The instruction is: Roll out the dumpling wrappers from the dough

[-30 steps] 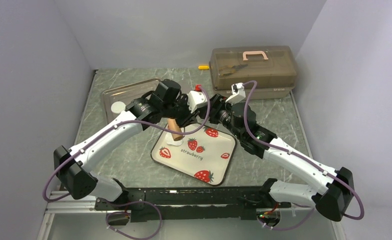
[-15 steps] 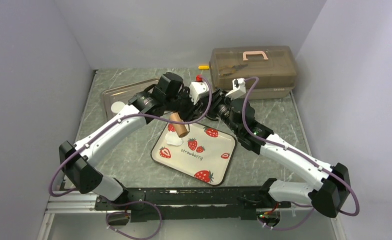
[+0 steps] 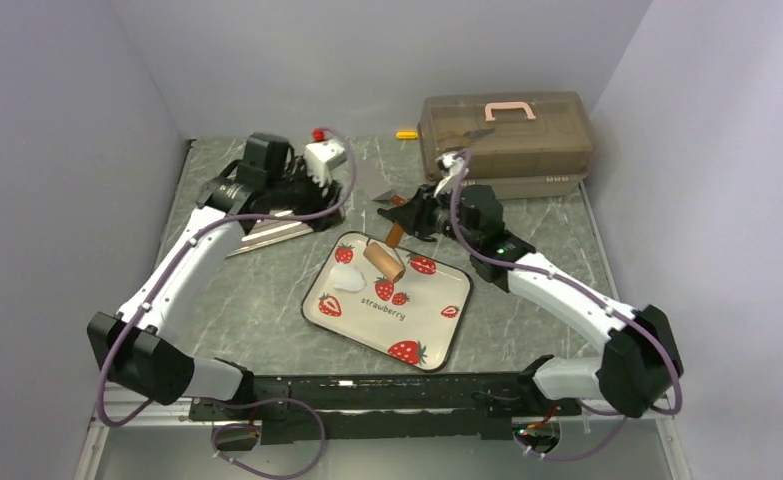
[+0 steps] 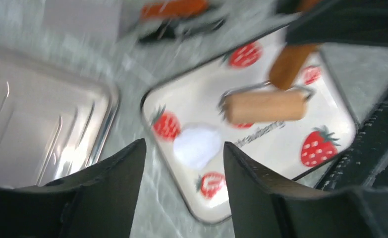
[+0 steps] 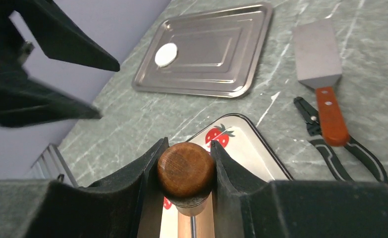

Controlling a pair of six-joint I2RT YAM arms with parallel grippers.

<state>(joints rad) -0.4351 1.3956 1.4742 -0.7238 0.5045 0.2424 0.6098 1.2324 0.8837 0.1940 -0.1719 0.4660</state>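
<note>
Grey marbled bench in a pale booth: the left hand has just released the wooden roller and pulled back, jaws wide and empty, so the right hand alone clamps its handle, the dough just below-ahead on the strawberry plate, not yet flattened.

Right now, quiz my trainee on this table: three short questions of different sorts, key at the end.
1. How many wrappers lie in the metal tray?
2. True or false: the left gripper holds the roller.
3. The dough sits on: A the metal tray, B the strawberry plate, C the spatula.
Key: 1 one; 2 false, the right gripper is shut on its handle; 3 B.
</note>
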